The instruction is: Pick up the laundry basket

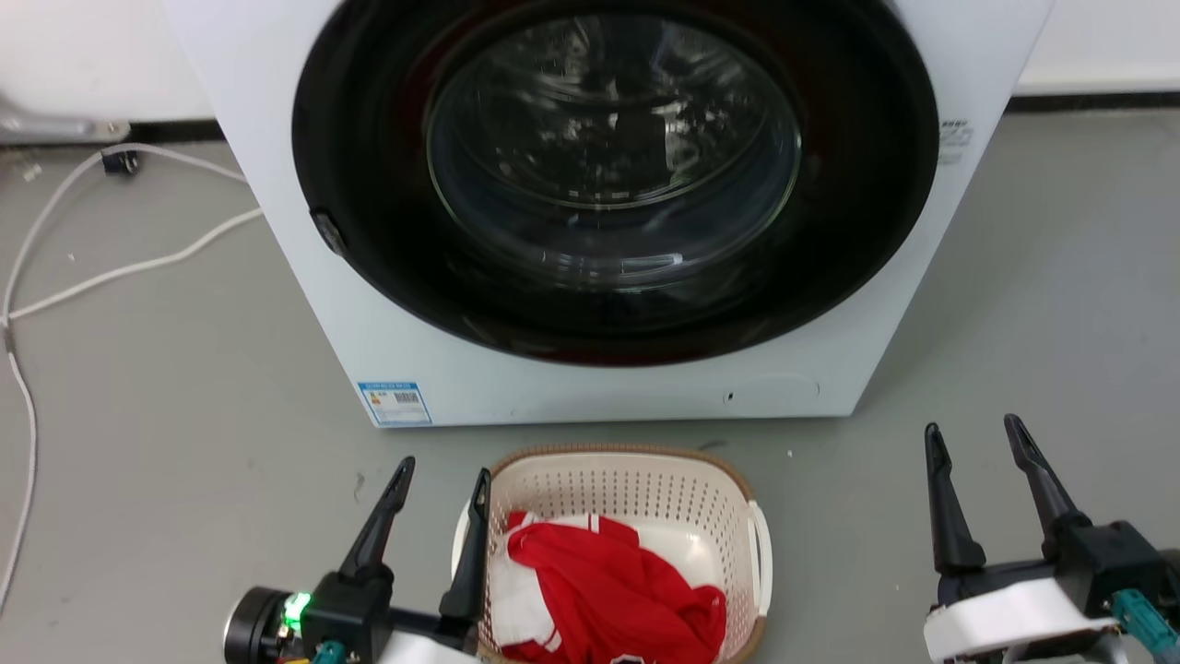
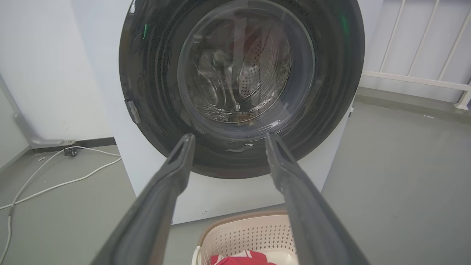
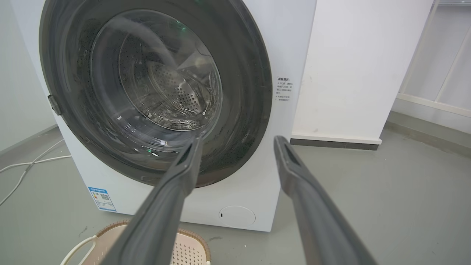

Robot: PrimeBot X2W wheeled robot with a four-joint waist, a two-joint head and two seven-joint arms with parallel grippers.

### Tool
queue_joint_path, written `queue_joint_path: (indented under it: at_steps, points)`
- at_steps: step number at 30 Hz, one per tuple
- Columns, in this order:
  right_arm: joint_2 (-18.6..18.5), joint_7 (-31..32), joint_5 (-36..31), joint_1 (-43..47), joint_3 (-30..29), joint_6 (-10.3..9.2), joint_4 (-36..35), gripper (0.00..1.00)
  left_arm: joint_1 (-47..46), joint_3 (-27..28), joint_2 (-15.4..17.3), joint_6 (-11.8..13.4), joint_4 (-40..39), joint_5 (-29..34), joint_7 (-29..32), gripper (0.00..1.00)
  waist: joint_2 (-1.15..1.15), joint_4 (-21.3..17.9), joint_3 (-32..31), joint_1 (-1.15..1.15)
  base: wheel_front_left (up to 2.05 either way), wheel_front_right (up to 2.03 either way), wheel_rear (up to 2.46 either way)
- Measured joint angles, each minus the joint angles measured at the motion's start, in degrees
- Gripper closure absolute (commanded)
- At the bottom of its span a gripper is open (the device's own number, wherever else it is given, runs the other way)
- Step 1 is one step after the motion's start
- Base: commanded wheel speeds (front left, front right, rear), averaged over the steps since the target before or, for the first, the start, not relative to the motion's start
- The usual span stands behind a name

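Observation:
The cream laundry basket with a brown rim and white side handles stands on the floor in front of the washing machine. Red and white clothes lie in it. My left gripper is open, its fingers above the basket's left handle, with nothing between them. My right gripper is open and empty, well to the right of the basket over bare floor. The left wrist view shows the basket's far wall below my left gripper. In the right wrist view the basket's corner sits left of my right gripper.
The white washing machine with its dark round door shut stands right behind the basket. White cables trail over the grey floor at the left. A white wall panel and a railing stand to the machine's right.

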Motion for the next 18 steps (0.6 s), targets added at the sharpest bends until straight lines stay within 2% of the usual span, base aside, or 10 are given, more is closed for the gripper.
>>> queue_joint_path:
  at_steps: [8, 18]
  points:
    - [-0.01, 0.67, -1.44, -5.88, 0.33, 0.0, 2.87, 0.0, -7.24, 2.21, 0.64, -1.53, 4.95, 0.35, 0.0, 0.0, 0.0, -0.3, 8.24, 0.01, 0.0, 0.0, 0.0]
    - [-0.01, 7.37, -1.54, -16.93, 2.53, 0.0, 12.01, 0.0, -21.32, 4.02, 4.24, -3.12, 22.14, -0.82, -0.01, 0.0, 0.0, -0.96, 21.04, 0.01, 0.0, 0.0, 0.0]
